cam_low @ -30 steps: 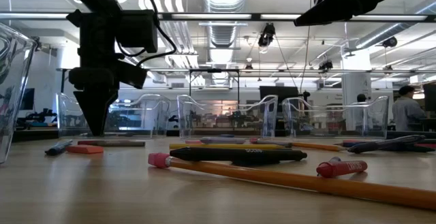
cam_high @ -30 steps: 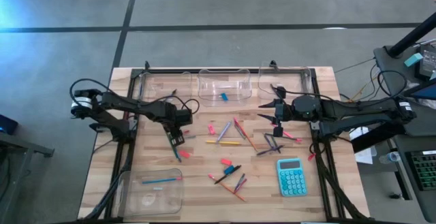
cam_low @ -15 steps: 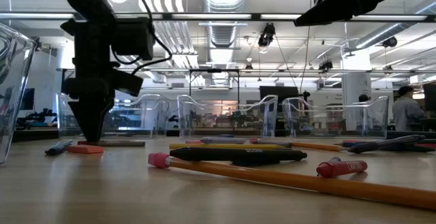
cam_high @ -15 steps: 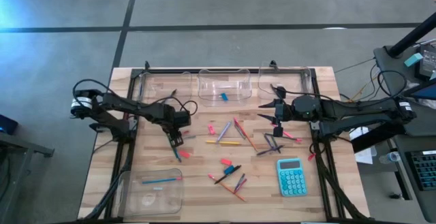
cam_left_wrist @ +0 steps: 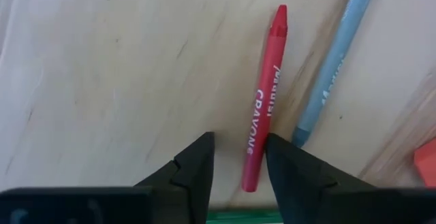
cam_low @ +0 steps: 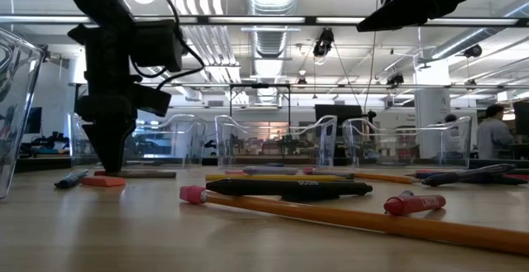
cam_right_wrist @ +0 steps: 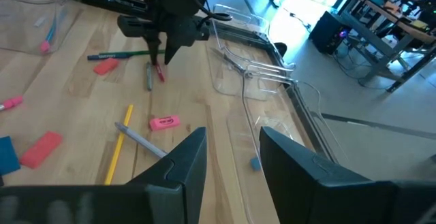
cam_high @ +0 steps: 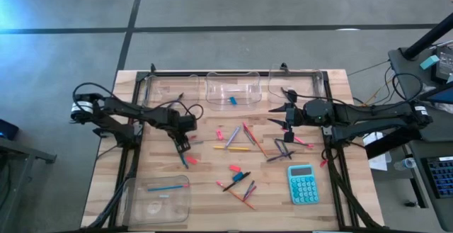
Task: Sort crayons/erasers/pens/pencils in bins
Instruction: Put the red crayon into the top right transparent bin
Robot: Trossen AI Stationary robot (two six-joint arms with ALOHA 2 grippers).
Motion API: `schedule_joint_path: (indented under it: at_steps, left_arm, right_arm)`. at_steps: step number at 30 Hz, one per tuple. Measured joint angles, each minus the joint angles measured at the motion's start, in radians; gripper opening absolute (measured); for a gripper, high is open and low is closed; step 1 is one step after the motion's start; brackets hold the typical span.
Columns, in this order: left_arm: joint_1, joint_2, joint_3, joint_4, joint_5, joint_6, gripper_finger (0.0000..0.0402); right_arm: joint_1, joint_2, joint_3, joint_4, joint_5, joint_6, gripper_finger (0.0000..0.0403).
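A red crayon [cam_left_wrist: 262, 101] lies flat on the wooden table beside a light-blue pencil [cam_left_wrist: 334, 60]. My left gripper [cam_left_wrist: 240, 166] points straight down over the crayon's blunt end, open, with one finger on each side of it. In the high view this gripper [cam_high: 185, 146] is at the table's left middle. In the low view its fingertips [cam_low: 107, 166] reach down to the tabletop. My right gripper [cam_high: 282, 116] hovers high at the right, open with nothing between its fingers [cam_right_wrist: 231, 156]. Several pens, pencils, crayons and pink erasers [cam_high: 241, 155] lie scattered mid-table. My left gripper comes from above, pointing down, its two fingers [cam_left_wrist: 197, 166] on either side of the red crayon at its blunt end [cam_left_wrist: 251, 176]. The crayon lies flat on the table. Whether the fingers touch it, I cannot tell.
Three clear bins [cam_high: 232, 88] stand along the far edge, and the middle one holds a blue eraser [cam_high: 232, 100]. A fourth bin [cam_high: 159, 199] at the near left holds a blue pencil. A teal calculator [cam_high: 303, 183] lies near right. A green stick [cam_right_wrist: 122, 55] and a pink eraser [cam_right_wrist: 105, 66] lie close to the left gripper.
My left gripper has gone down toward the table, still pointing straight down, until its fingertips are at the tabletop by the red crayon.
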Motion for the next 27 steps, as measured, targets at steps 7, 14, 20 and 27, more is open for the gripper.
schedule_joint_path:
  at_steps: [7, 14, 20, 27]
  left_arm:
    - [0.003, 0.001, -0.002, 0.002, -0.003, -0.012, 0.0055]
    - [0.003, 0.001, -0.003, 0.016, -0.003, -0.009, 0.0009]
    - [0.002, -0.001, 0.016, 0.004, -0.008, -0.002, 0.0007]
    - [0.002, -0.024, 0.05, 0.025, -0.011, 0.018, 0.0007]
  right_arm:
    - [0.0, 0.0, 0.0, 0.0, 0.0, 0.0, 0.0128]
    - [0.0, 0.0, 0.0, 0.0, 0.0, 0.0, 0.0128]
    - [0.0, 0.0, 0.0, 0.0, 0.0, 0.0, 0.0128]
    - [0.0, 0.0, 0.0, 0.0, 0.0, 0.0, 0.0128]
